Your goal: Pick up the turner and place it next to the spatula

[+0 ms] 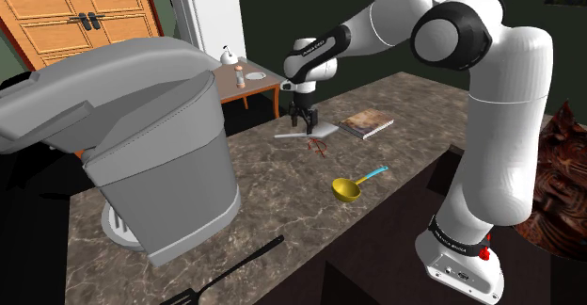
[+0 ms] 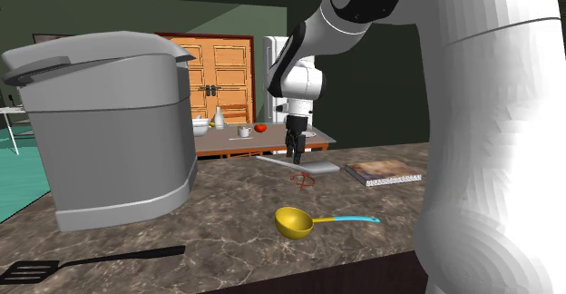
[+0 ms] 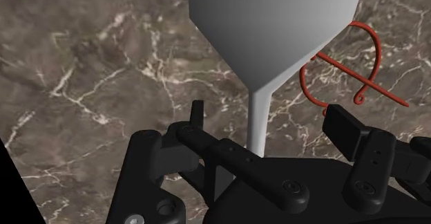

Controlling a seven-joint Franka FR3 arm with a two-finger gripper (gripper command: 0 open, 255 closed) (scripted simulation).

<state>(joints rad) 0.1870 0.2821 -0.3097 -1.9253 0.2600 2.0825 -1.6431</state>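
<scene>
The turner (image 1: 323, 129) is a plain grey utensil lying flat on the brown marble counter (image 1: 282, 195), its broad blade (image 3: 276, 22) toward the book and its thin handle pointing away. My gripper (image 1: 301, 122) hangs just above the handle, open, a finger on each side and neither touching it (image 3: 269, 117). In the second exterior view the gripper (image 2: 294, 149) stands over the turner (image 2: 322, 167). The black spatula (image 1: 235, 264) lies at the counter's near edge, far from the turner, its slotted head (image 2: 27, 271) at the second exterior view's left.
A red wire hook (image 3: 342, 70) lies beside the turner's blade. A book (image 1: 366, 122) sits just beyond it. A yellow ladle with a blue handle (image 1: 348, 188) lies mid-counter. A large grey appliance (image 1: 150, 143) stands near the spatula. Behind the counter is a small table (image 1: 249, 77).
</scene>
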